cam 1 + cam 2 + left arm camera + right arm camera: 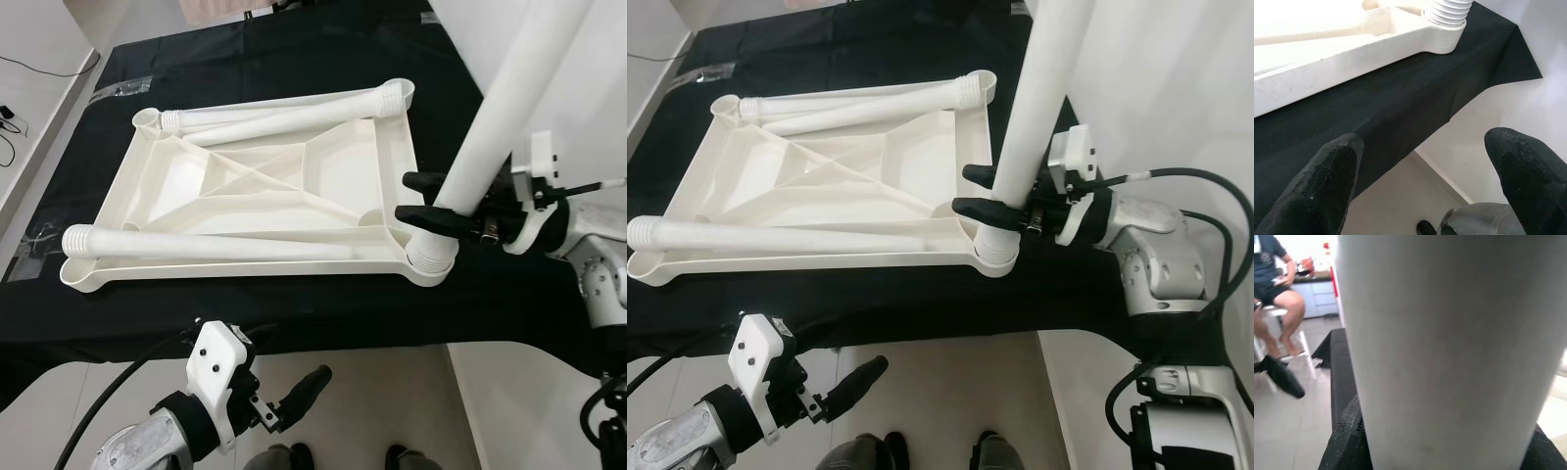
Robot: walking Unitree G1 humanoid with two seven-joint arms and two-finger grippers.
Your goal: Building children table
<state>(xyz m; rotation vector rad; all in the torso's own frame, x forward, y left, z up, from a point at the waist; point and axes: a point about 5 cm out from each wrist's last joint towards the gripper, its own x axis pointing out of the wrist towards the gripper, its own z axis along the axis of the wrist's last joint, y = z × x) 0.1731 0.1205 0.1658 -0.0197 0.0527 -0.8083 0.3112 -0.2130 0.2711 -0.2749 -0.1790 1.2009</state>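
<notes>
- Clearly the white plastic tabletop (265, 191) lies upside down across the middle of the head views, ribbed underside up, on a bench draped in black cloth (294, 304).
- It reads as a hollow moulded shell: probably light and stiff, with thin diagonal ribs, a raised rim and a round socket at each corner.
- The upright leg (495, 108) is a smooth, matte white tube, likely light but long, so it will lever hard against any grip taken far from its foot.
- The right gripper (423, 199) has its jaws closed on that leg low down, just above the ridged collar seated at the lower-right corner socket (431, 259); that low hold looks like the sensible place.
- The smooth round surface could slip or spin between the textured black pads (1349, 445), which press against the tube in the right wrist view.
- Two loose legs (284, 122) (206, 245) lie along the tabletop's far edge and one along the near edge, their ribbed ends at the corners.
- The left gripper (294, 397) hangs at the lower left below the bench edge, jaws spread and holding nothing.
- A seated person (1273, 289) appears at the upper left of the right wrist view.
</notes>
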